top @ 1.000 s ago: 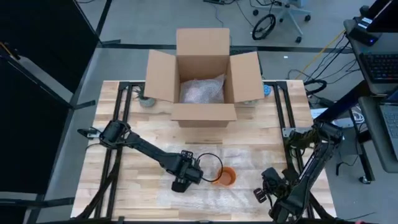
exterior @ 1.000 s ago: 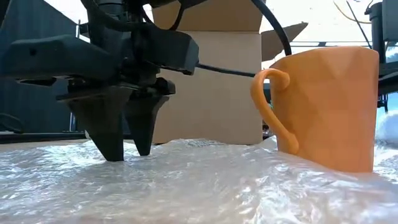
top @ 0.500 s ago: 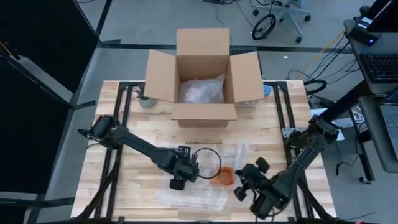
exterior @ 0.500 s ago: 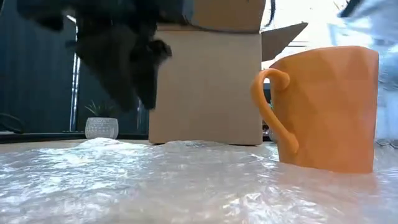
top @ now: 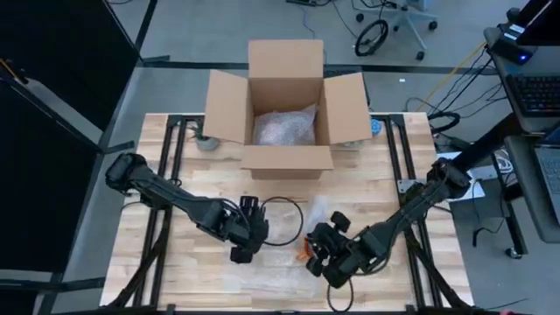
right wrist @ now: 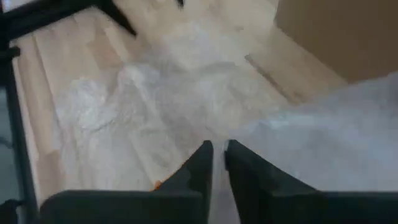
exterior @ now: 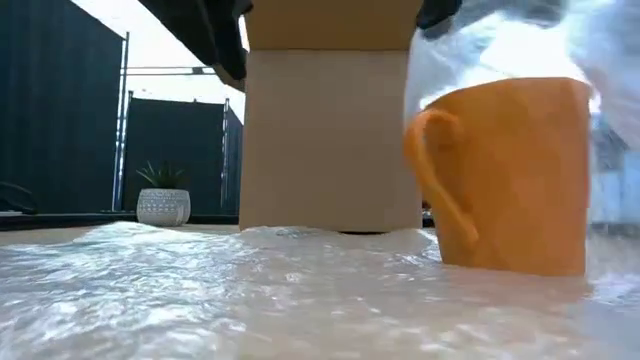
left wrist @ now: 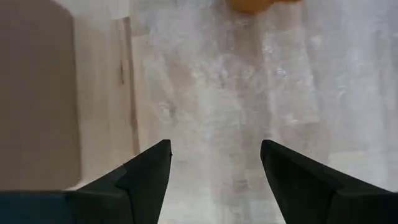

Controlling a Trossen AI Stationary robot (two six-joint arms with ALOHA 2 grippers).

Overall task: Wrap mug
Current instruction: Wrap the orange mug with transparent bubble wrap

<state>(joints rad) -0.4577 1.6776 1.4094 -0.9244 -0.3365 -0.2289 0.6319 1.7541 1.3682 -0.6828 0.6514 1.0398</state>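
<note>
A pale wooden desk [top: 175, 157] on a black frame carries an open cardboard box [top: 286, 105] at its far side and a sheet of bubble wrap [top: 262, 276] near the front edge. The orange mug [exterior: 510, 175] stands upright on the wrap, faceted, handle showing side-on in the low view. The right pincer [top: 322, 254], fingers nearly together, pinches a fold of bubble wrap lifted up against the mug, just beside it. The left pincer [top: 243, 241], fingers spread, hangs over the wrap beside the mug, apart from it. Bare desk lies open toward the left edge.
</note>
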